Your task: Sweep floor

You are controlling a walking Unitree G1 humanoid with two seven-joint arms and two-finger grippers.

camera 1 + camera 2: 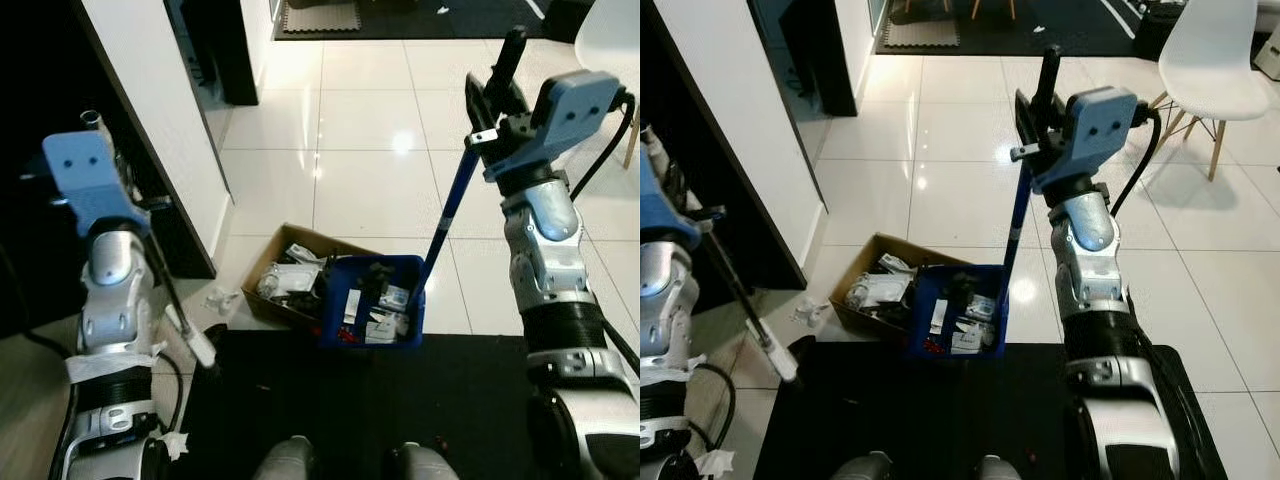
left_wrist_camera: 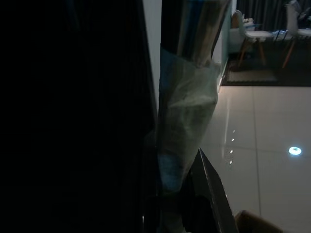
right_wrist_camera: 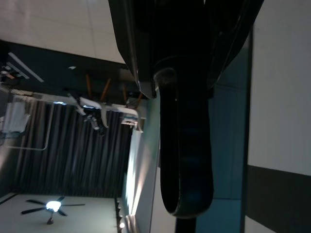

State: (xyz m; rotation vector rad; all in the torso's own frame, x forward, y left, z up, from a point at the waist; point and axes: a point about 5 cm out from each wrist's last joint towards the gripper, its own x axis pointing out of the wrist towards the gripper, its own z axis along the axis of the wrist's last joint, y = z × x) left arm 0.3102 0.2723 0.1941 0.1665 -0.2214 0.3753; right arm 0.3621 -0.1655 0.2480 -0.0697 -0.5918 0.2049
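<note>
White glossy floor tiles [image 1: 360, 180] are spread ahead of the robot, with a black mat [image 1: 400, 400] lying at its feet and a dark cabinet front [image 1: 150, 150] standing to its left. On the tiles at the mat's far edge a blue dustpan [image 1: 372, 302] is seen, loaded with white paper scraps and a few small red bits. Touching its left side, an open cardboard box [image 1: 285, 275] holds crumpled white wrappers and packets. A small crumpled wrapper [image 1: 220, 298] lies on the floor just beside the box.

The right tool [image 1: 497, 100] is raised and closed around the top of the dustpan's long blue handle [image 1: 447, 215], which slants down to the pan. In the right wrist view a black hand grip [image 3: 187, 160] is seen held between the fingers, with a ceiling fan [image 3: 51, 208] beyond.

The left tool [image 1: 95, 125] is held up near the cabinet, gripping a thin broom pole [image 1: 165, 285] that runs down to a white end at the mat's edge. In the left wrist view a plastic-wrapped bundle [image 2: 189, 111] is shown close up; white chairs [image 2: 252, 36] appear far off. A white chair [image 1: 1215, 60] is shown in the right eye view.
</note>
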